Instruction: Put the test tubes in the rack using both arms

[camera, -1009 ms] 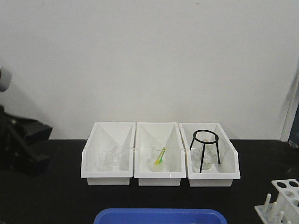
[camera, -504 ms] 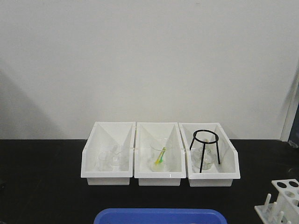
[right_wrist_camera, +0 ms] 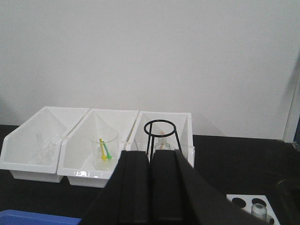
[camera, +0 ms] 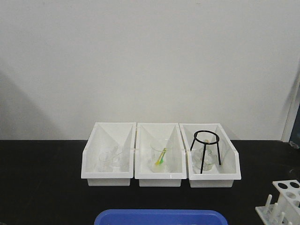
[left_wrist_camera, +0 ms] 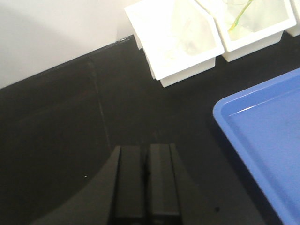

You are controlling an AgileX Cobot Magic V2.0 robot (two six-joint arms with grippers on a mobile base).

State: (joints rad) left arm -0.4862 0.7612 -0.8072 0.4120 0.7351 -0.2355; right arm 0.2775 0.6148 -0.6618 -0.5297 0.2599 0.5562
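The left gripper (left_wrist_camera: pixel 146 180) is seen from its own wrist camera with its two black fingers pressed flat together, nothing between them, hanging above bare black table (left_wrist_camera: pixel 56 140). The right gripper (right_wrist_camera: pixel 151 187) is likewise drawn closed and empty, raised level with the bins. Outward from the left gripper, a blue tray (left_wrist_camera: pixel 267 136) lies just to one side, and the left white bin (left_wrist_camera: pixel 176 40) stands further ahead against the wall. Clear glassware is made out in that bin (camera: pixel 112 159), but whether slender test tubes are among it cannot be told from these views; the glass is too faint. The middle bin (camera: pixel 160 140) holds a beaker with a green and yellow item, and the right bin (camera: pixel 232 154) holds a black tripod stand (camera: pixel 205 150). The rack (camera: pixel 286 199) sits at the table's right front corner, well apart from the bins, and one clear tube (right_wrist_camera: pixel 257 209) appears to stand upright in a hole of it. The rack is judged nearer the right gripper, below and to its right; the left bin's glass is nearer the left gripper. A pick-up would call for the fingers to be opened first.
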